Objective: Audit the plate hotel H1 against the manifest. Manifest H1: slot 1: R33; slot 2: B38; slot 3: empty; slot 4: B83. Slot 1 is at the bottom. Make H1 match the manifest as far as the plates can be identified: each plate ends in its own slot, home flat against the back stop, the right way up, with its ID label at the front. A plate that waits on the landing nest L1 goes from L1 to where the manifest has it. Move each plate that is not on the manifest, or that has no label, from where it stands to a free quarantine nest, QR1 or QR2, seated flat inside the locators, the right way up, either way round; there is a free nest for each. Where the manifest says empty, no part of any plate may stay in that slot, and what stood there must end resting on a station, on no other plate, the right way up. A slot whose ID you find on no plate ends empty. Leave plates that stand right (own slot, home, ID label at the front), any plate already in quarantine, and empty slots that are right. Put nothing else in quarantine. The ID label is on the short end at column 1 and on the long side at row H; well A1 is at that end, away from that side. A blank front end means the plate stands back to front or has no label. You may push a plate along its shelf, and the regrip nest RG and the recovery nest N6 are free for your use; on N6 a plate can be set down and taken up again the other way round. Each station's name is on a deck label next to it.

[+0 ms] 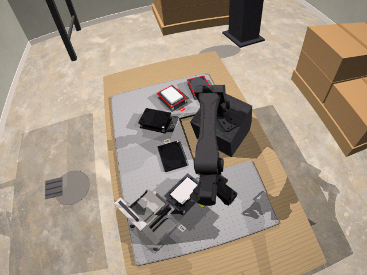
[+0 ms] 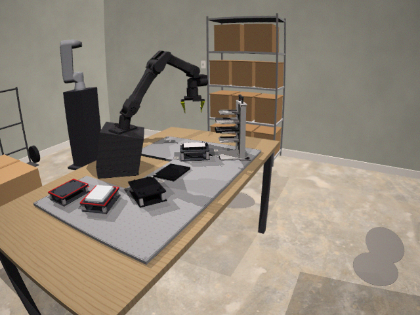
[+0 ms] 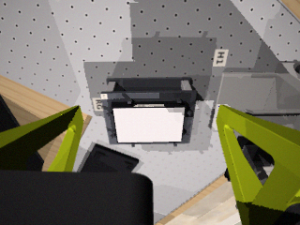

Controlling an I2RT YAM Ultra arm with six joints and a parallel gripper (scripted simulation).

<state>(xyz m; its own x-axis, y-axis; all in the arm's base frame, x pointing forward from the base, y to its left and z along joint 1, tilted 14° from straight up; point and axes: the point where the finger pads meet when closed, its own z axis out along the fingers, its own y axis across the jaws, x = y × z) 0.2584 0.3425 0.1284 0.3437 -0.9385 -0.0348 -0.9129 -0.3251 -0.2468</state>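
My gripper [image 2: 192,105] [image 3: 149,112] is open and empty. It hangs high above a white-topped plate [image 1: 184,189] [image 2: 193,144] [image 3: 149,125] that lies flat on a black nest [image 3: 109,127]. The small deck label [image 3: 98,104] beside that nest seems to read RG. The plate hotel H1 [image 1: 148,214] [image 2: 241,128] [image 3: 248,91] stands just beyond this nest, with its label [image 1: 181,227] [image 3: 220,57] on the deck. In the exterior view its shelves hold a light plate [image 2: 224,120] and a dark one [image 2: 225,128]; no ID labels are readable. In the top view the arm hides the fingers.
Two red-rimmed quarantine nests stand at the far end: one [image 1: 171,94] [image 2: 100,193] holds a white plate, the other [image 1: 196,83] [image 2: 67,189] looks empty. A raised black nest [image 1: 155,120] [image 2: 147,191] and a flat black nest [image 1: 171,155] [image 2: 172,171] lie between. The arm's black base [image 1: 234,127] [image 2: 118,152] stands beside them.
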